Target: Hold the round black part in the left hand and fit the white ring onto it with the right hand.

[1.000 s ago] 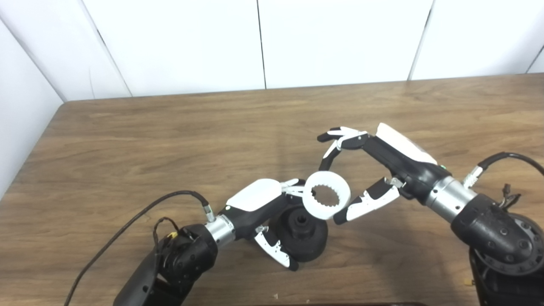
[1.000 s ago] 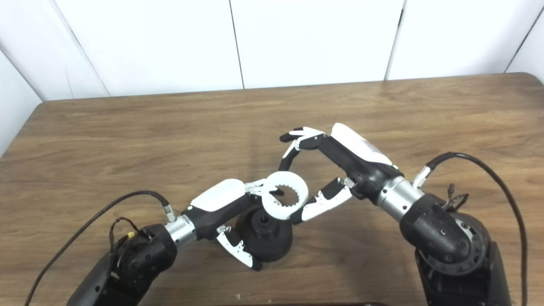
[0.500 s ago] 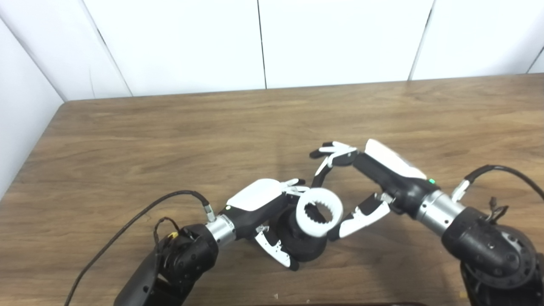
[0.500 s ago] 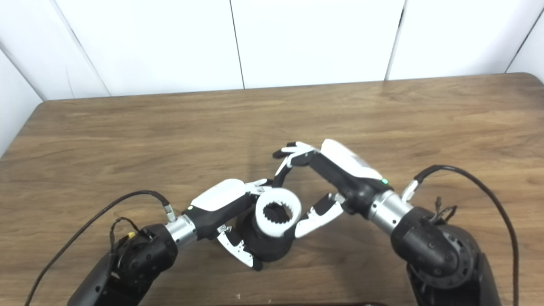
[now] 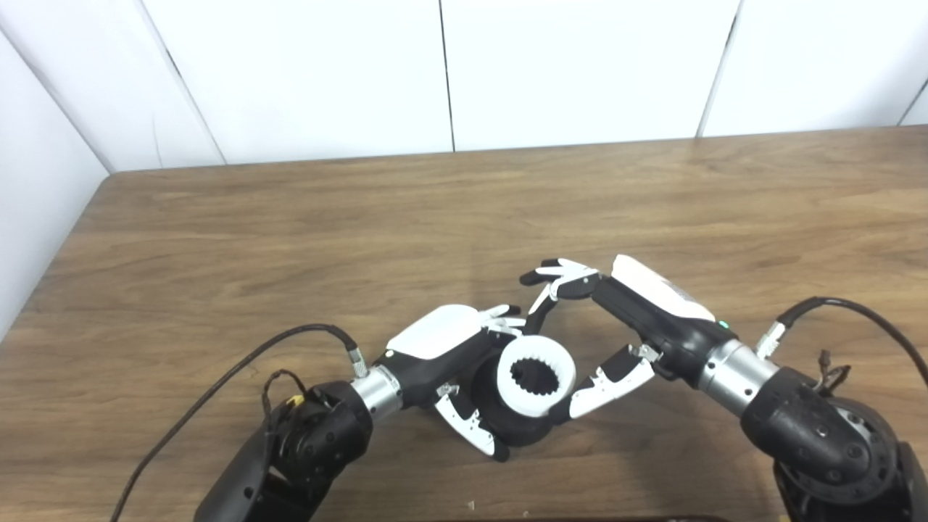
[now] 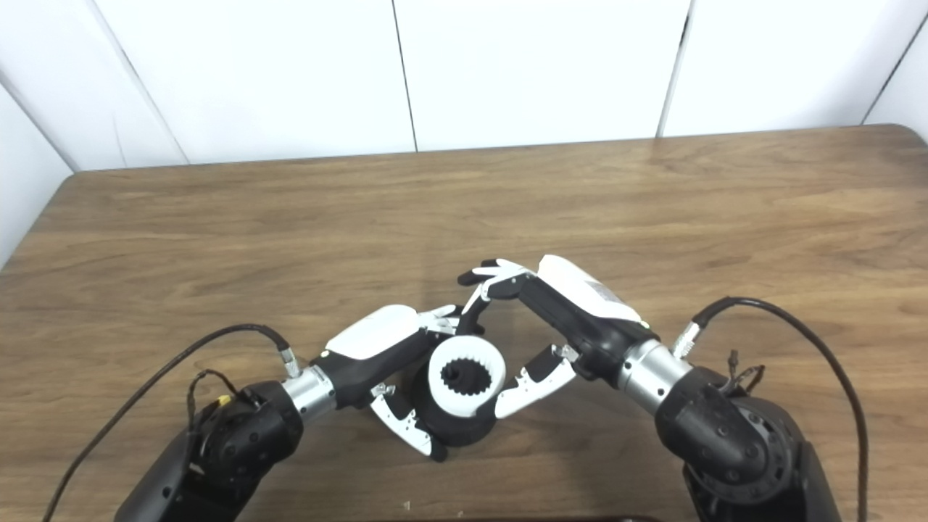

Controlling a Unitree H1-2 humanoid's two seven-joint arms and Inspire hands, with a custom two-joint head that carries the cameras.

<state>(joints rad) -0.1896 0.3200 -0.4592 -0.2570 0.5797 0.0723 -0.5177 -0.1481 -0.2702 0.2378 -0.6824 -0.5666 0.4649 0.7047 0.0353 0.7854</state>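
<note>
The round black part [image 5: 511, 428] stands on the wooden table [image 5: 290, 239], near its front edge. My left hand [image 5: 453, 351] is part open around it from the left, thumb in front and fingers behind. The white ring [image 5: 535, 375], toothed on its inside, sits over the top of the black part, whose hub shows through the ring's hole. My right hand [image 5: 602, 319] is shut on the ring from the right, with its thumb at the ring's front right and its fingers [image 5: 540, 312] at the back. How deep the ring sits is hard to tell.
Black cables [image 5: 239, 370] run from both wrists over the table. White wall panels [image 5: 449, 72] stand behind the table's far edge. The table's left edge lies near the left wall.
My right hand has brought the white ring down and to the left, from above the black part's right rim onto its top. My left hand has kept still around the black part.
</note>
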